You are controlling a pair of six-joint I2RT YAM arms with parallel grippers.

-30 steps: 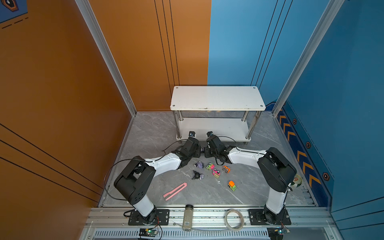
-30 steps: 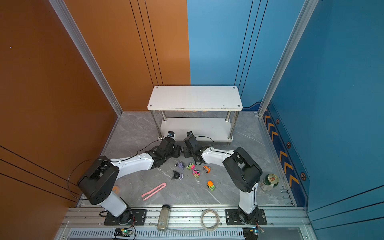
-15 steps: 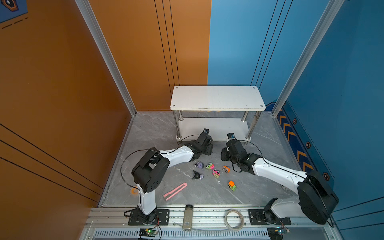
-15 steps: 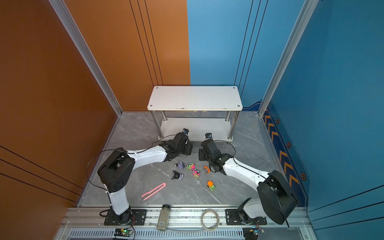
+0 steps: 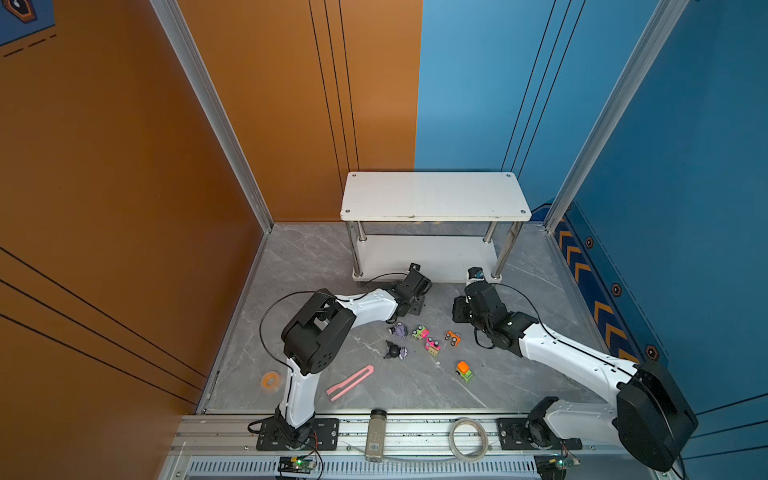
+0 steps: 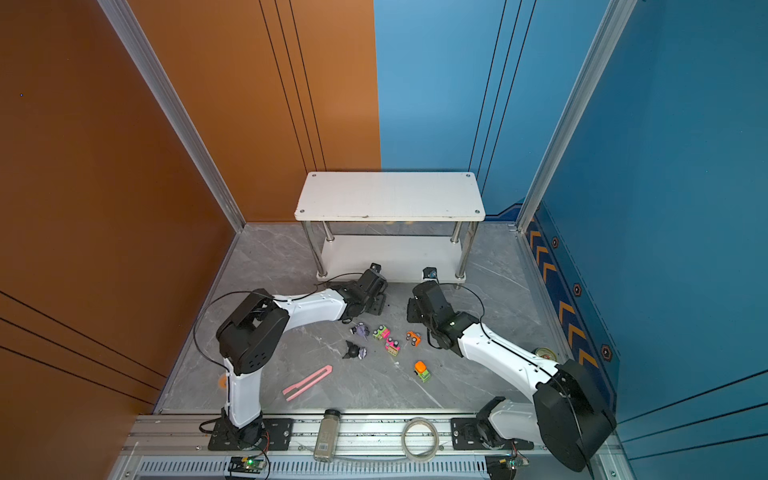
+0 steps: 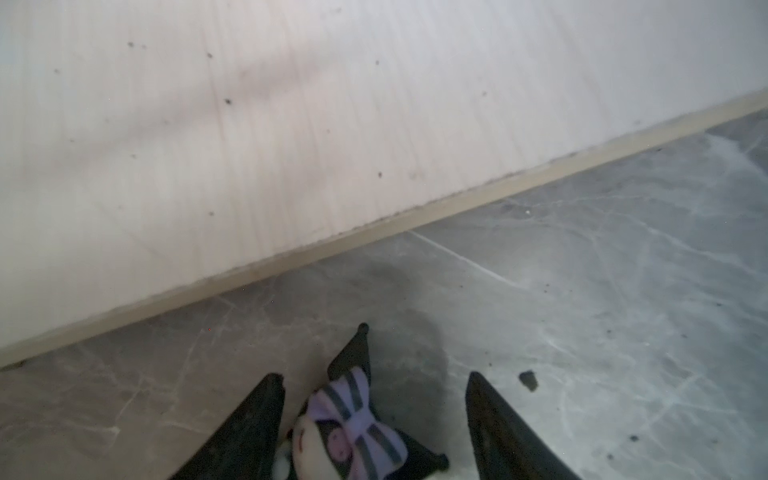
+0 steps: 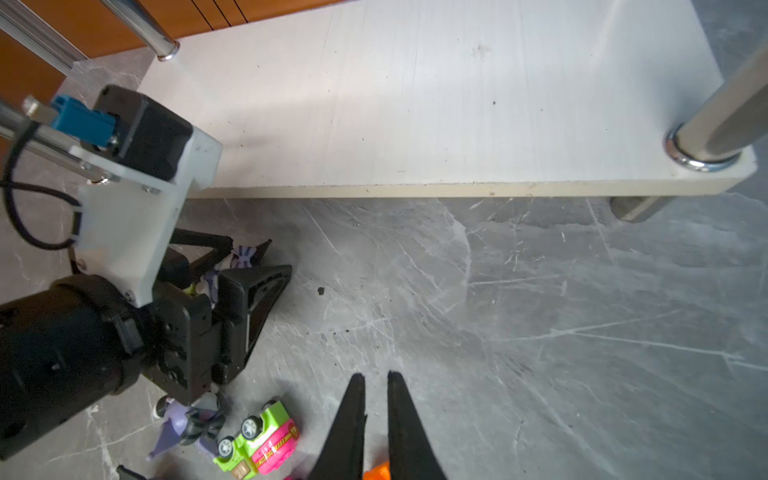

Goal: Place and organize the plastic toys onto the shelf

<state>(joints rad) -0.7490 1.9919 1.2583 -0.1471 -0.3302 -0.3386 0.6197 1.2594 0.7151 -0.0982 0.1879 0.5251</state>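
Note:
My left gripper (image 7: 374, 376) stands open low over the floor, just in front of the white shelf's (image 5: 434, 195) lower tier (image 7: 249, 124). A purple-black-white figurine (image 7: 353, 432) lies between its fingers against one of them, with a clear gap to the other. My right gripper (image 8: 376, 375) hovers to its right, jaws parted by a narrow slit with nothing at the tips. An orange car (image 5: 453, 338) lies just under it. On the floor nearby are two figurines (image 5: 399, 330) (image 5: 395, 352) and more neon cars (image 5: 419, 332) (image 5: 432, 345) (image 5: 463, 371).
A long pink strip (image 5: 350, 382) lies near the front left. A grey bottle (image 5: 376, 434) and a coil of tube (image 5: 469, 438) rest on the front rail. An orange tape roll (image 5: 271, 380) sits by the left arm. The shelf's chrome legs (image 8: 715, 124) stand close ahead.
Both grippers have shifted right along the front of the shelf, and both arms' bases have swung round. The left jaws have spread wider. The right jaws have parted slightly.

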